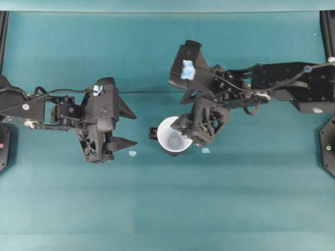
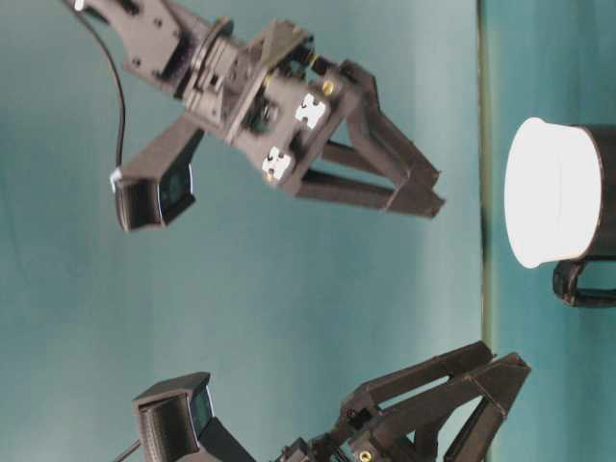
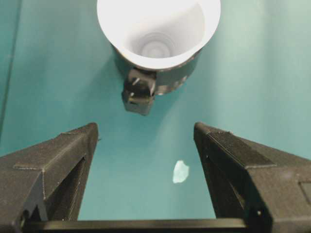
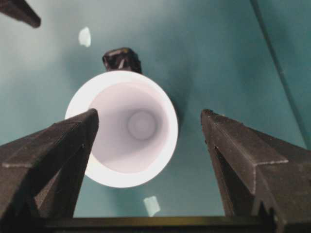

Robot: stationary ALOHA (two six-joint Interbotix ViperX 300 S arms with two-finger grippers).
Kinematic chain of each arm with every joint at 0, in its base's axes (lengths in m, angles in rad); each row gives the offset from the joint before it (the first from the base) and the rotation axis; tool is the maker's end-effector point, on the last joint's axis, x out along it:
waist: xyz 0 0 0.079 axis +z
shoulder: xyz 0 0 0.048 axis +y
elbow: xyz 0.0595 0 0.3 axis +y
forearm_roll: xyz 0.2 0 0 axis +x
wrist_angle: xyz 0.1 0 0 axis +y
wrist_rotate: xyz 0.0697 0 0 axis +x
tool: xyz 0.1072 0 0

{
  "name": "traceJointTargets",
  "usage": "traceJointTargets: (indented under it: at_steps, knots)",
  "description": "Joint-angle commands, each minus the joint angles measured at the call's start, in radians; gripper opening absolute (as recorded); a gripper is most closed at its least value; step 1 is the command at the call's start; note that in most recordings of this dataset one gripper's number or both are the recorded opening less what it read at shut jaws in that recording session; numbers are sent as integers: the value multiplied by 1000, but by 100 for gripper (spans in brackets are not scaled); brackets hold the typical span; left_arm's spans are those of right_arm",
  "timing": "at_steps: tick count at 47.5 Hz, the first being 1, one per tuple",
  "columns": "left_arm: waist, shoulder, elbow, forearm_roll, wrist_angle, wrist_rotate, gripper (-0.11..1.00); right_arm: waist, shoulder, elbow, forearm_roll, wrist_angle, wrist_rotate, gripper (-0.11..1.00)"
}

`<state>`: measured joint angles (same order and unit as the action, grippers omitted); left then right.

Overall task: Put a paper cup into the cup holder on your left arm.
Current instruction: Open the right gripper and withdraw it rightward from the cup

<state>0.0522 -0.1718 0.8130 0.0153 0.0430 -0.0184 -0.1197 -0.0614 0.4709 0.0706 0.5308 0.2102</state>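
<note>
one paper cup and one cup holder sit at the centre of the overhead frame on the teal counter. the white cup stands upright inside the black holder, its wide rim flaring above the holder's wall; the cup's inside shows only its small flat bottom. the holder's stub handle sticks out to the left in the overhead frame, toward the left gripper.

two grippers are in view. the left gripper sits left of centre, its jaws spread wide and gripping nothing, apart from the holder's handle. the right gripper hangs over the cup's right side in the overhead frame, jaws spread wide; in the right wrist view one finger overlaps the cup's rim at lower left, and whether it touches cannot be told.

two small pale scraps lie on the counter: one scrap just right of the left gripper, another scrap just right of the holder.
</note>
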Motion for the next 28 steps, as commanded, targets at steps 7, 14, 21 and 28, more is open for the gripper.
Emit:
traceJointTargets:
  at_steps: [7, 14, 21, 28]
  knots:
    - [0, -2, -12, 2, -5, -2, 82, 6, -83, 43, -2, -61, -20, 89]
    - [2, -3, -12, 2, -5, -2, 82, 9, -121, 92, -2, -74, -21, 89]
    - [2, -3, -15, 3, -5, -2, 82, 12, -160, 137, -2, -97, -21, 89]
    - [2, -3, -15, 3, -6, -2, 82, 14, -186, 175, -15, -149, -29, 89]
